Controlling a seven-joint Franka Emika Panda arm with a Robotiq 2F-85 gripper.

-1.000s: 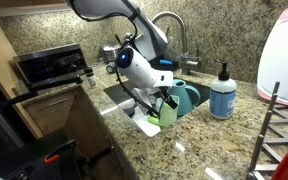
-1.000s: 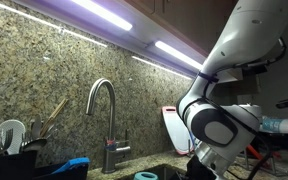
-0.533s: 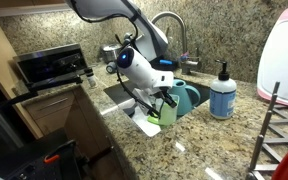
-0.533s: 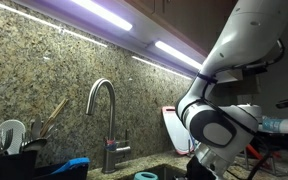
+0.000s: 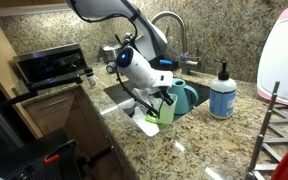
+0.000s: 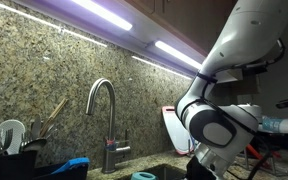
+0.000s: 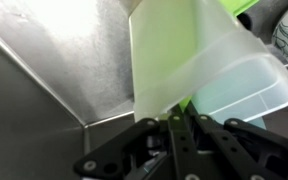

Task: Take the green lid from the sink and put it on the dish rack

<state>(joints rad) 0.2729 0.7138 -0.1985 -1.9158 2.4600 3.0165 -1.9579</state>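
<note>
The green lid (image 7: 199, 60), pale lime and translucent, fills the top of the wrist view, tilted over the steel sink (image 7: 54, 80). My gripper (image 7: 174, 118) is shut on the lid's wall, with both black fingers pressed together on its upper edge. In an exterior view the gripper (image 5: 164, 104) reaches down at the front of the sink (image 5: 117, 95), and the green lid (image 5: 169, 114) shows just under it. The dish rack (image 5: 269, 135), made of dark wire prongs, stands at the right on the counter.
A teal jug (image 5: 186, 96) sits right behind the lid. A blue soap bottle (image 5: 222, 95) stands on the granite beside it. The curved chrome faucet (image 5: 170, 28) rises behind the arm, and the same faucet (image 6: 106, 110) shows against the wall. A pink-and-white cutting board (image 5: 284, 55) is at the right.
The jaws have closed from open onto the green lid's wall. The arm has barely moved.
</note>
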